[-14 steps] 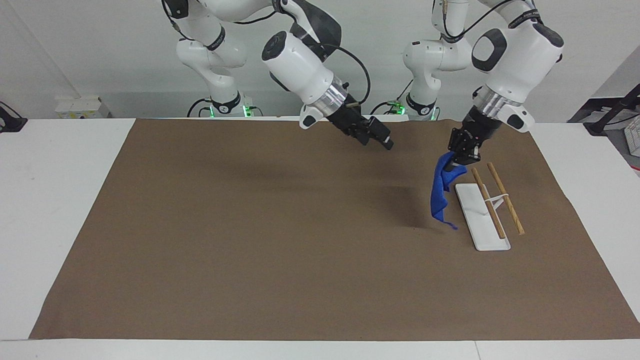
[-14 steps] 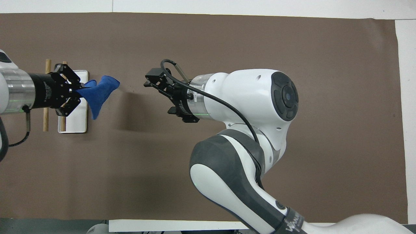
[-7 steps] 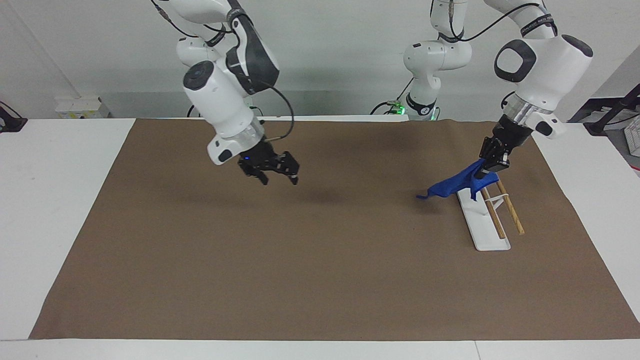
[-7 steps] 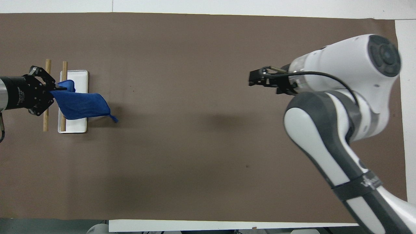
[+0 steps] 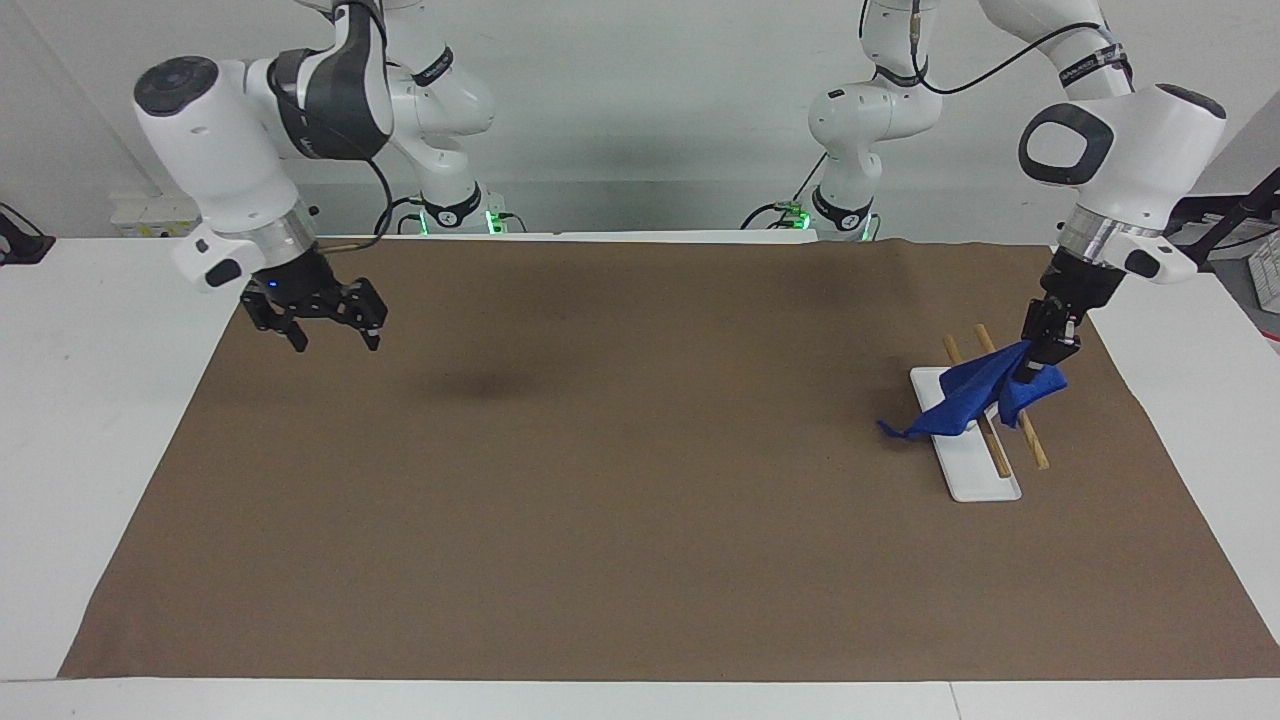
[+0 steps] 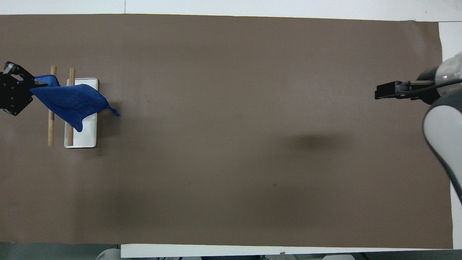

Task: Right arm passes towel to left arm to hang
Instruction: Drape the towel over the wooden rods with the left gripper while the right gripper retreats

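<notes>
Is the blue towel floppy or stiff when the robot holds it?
Probably floppy: the towel sags from the left gripper and drapes over the wooden rack. It is likely light too, since one pinched corner seems to carry it.

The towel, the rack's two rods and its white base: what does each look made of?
The towel: soft, matte blue cloth; it folds and drapes limply over the rods.
The rods: probably wood, tan and unpainted.
The base: smooth white, perhaps plastic or coated board; cannot tell which.
</notes>
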Tool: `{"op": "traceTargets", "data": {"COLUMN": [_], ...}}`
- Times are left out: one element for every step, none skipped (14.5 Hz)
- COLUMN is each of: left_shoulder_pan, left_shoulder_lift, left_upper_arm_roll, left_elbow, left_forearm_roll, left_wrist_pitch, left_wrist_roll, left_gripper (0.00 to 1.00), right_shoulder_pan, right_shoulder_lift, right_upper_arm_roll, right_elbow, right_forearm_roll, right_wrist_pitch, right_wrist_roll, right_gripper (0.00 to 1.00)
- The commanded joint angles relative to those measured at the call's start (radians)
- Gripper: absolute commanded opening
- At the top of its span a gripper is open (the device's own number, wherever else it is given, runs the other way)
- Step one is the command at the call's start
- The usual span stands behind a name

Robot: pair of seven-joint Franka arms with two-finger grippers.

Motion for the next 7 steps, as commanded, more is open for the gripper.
{"op": "traceTargets", "data": {"left_shoulder_pan": [0.031, 0.04, 0.043, 0.048, 0.053, 0.057, 0.057], "left_shoulder_lift": [0.063, 0.064, 0.064, 0.066, 0.067, 0.066, 0.066], "left_upper_arm_roll": [-0.002, -0.002, -0.002, -0.002, -0.002, -0.001, -0.001], "left_elbow": [0.086, 0.094, 0.097, 0.1, 0.1, 0.1, 0.097], "left_forearm_roll": [-0.017, -0.017, -0.015, -0.013, -0.003, -0.003, -0.003], "left_wrist_pitch": [0.006, 0.003, 0.001, -0.005, -0.007, -0.008, -0.013], "left_wrist_roll": [0.096, 0.124, 0.155, 0.179, 0.205, 0.239, 0.259], "left_gripper": [0.0, 0.0, 0.0, 0.0, 0.0, 0.0, 0.0], "right_shoulder_pan": [0.015, 0.015, 0.015, 0.015, 0.017, 0.021, 0.024], "right_shoulder_lift": [-0.004, 0.0, 0.003, 0.005, 0.008, 0.01, 0.01], "right_upper_arm_roll": [-0.038, -0.039, -0.036, -0.026, -0.022, -0.019, -0.013], "right_elbow": [0.054, 0.077, 0.082, 0.082, 0.083, 0.088, 0.092], "right_forearm_roll": [-0.022, -0.022, -0.022, -0.022, -0.022, -0.022, -0.022], "right_wrist_pitch": [-0.084, -0.115, -0.129, -0.131, -0.134, -0.152, -0.172], "right_wrist_roll": [-0.03, -0.024, -0.015, 0.005, 0.039, 0.068, 0.09], "right_gripper": [1.0, 1.0, 1.0, 1.0, 1.0, 1.0, 1.0]}}
